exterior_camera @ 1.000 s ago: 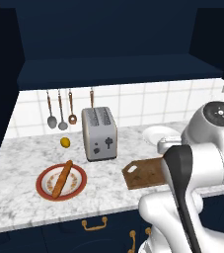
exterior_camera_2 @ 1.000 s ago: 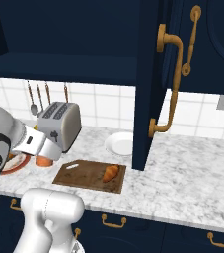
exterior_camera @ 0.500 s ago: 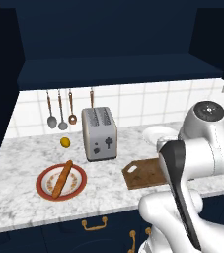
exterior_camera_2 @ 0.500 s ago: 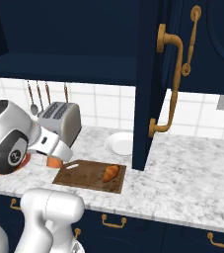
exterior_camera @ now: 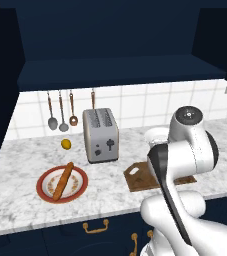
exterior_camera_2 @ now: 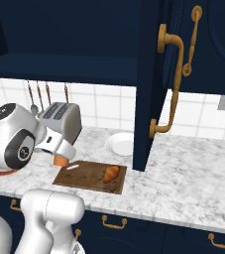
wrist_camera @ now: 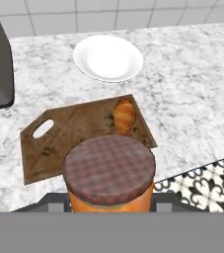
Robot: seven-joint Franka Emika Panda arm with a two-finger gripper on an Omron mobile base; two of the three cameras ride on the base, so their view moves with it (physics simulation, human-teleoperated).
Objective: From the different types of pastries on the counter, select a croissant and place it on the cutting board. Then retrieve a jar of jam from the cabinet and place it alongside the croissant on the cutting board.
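My gripper (exterior_camera_2: 59,154) is shut on the jar of jam (wrist_camera: 108,174), an orange cylinder with a darker chequered lid, and holds it just above the near left part of the cutting board (wrist_camera: 69,134). From the right base the jar (exterior_camera_2: 61,160) hangs over the board's (exterior_camera_2: 86,177) left end. The croissant (wrist_camera: 124,116) lies on the board's far right corner, apart from the jar, and it (exterior_camera_2: 111,173) sits on the board's right side. The other pastry, a long bread stick (exterior_camera: 62,181), lies on the white marble counter's (exterior_camera_2: 193,168) left part. The navy cabinet (exterior_camera: 115,40) hangs above.
The bread stick rests on a red-rimmed plate (exterior_camera: 45,194). A silver toaster (exterior_camera: 101,135) stands left of the board, with a small lemon (exterior_camera: 66,144) beside it. A white plate (wrist_camera: 108,57) sits behind the board. The open cabinet door (exterior_camera_2: 156,74) hangs to the board's right.
The arm has reached forward, carrying the jar over the cutting board's left end. The croissant has stayed in place.
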